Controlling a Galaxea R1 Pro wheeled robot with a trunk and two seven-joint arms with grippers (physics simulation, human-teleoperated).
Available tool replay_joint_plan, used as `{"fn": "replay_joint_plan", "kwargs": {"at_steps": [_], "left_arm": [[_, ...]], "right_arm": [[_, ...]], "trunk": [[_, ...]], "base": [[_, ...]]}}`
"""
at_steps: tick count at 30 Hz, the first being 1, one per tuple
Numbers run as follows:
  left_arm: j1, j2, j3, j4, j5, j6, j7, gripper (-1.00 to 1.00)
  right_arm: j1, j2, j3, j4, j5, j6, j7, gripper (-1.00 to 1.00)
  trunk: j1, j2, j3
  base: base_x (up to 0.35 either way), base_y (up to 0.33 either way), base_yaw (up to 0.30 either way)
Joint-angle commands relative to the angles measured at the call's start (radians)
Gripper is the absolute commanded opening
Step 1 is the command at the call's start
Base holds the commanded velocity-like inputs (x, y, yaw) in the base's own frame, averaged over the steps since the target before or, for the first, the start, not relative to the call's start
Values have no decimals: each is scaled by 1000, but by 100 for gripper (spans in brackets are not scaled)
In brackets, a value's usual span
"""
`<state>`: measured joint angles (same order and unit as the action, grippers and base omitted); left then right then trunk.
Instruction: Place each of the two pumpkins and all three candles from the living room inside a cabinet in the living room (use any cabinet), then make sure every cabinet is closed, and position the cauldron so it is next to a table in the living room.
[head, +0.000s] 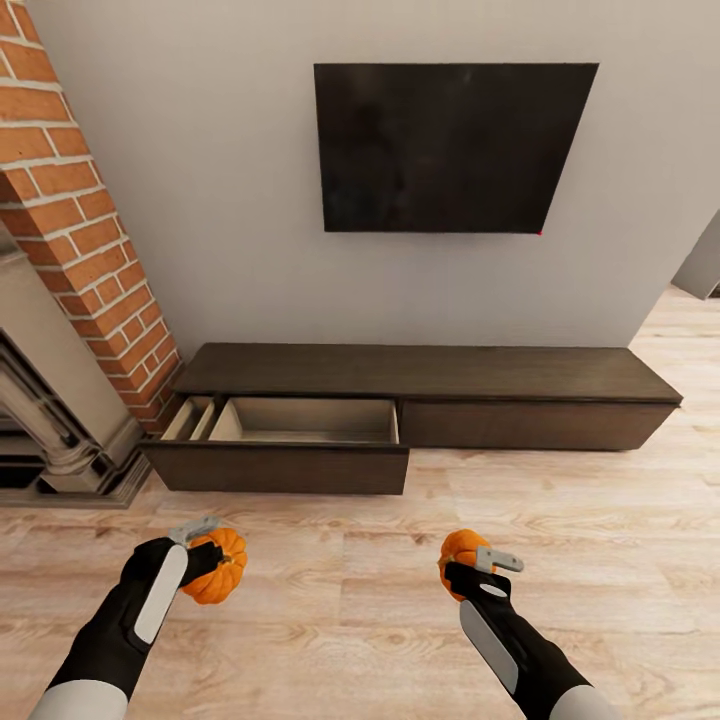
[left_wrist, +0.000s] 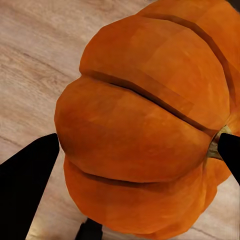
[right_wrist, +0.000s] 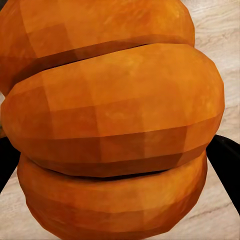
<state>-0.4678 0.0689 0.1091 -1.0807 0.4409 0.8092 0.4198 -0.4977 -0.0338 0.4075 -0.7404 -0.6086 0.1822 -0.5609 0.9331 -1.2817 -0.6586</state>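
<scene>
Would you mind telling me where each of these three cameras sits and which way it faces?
Head view: on the robot's head, looking forward and down at the cabinet with its open drawer; both forearms show, each gripper holding a pumpkin.
Left wrist view: near the left gripper, looking along its dark fingers at the left pumpkin.
Right wrist view: near the right gripper, facing the right pumpkin.
Shared: each pumpkin shows in the head view too, over wood floor.

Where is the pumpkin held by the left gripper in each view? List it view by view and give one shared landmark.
Head view: the left-held pumpkin is at lower left, gripped by the left gripper, in front of the open drawer.
Left wrist view: the same pumpkin fills the centre, between the dark fingers.
Right wrist view: another pumpkin, held by the right gripper, is seen.
Shared landmark: the pale wood floor.
</scene>
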Motion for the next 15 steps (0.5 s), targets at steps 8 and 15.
{"fn": "replay_joint_plan", "kwargs": {"at_steps": [8,15], "left_arm": [[0,1,1,-8,13,17,4,-100],[0,5,1,-8,14,20,1,-100]], "right_arm": [[-1,-2,7,-2,-3,4,-8,-100],[-1,-2,7,-12,-3,10,30,-100]], "trunk": [[0,-1,-1],[0,-1,-1]], "base": [[28,16,0],[228,203,0]]}}
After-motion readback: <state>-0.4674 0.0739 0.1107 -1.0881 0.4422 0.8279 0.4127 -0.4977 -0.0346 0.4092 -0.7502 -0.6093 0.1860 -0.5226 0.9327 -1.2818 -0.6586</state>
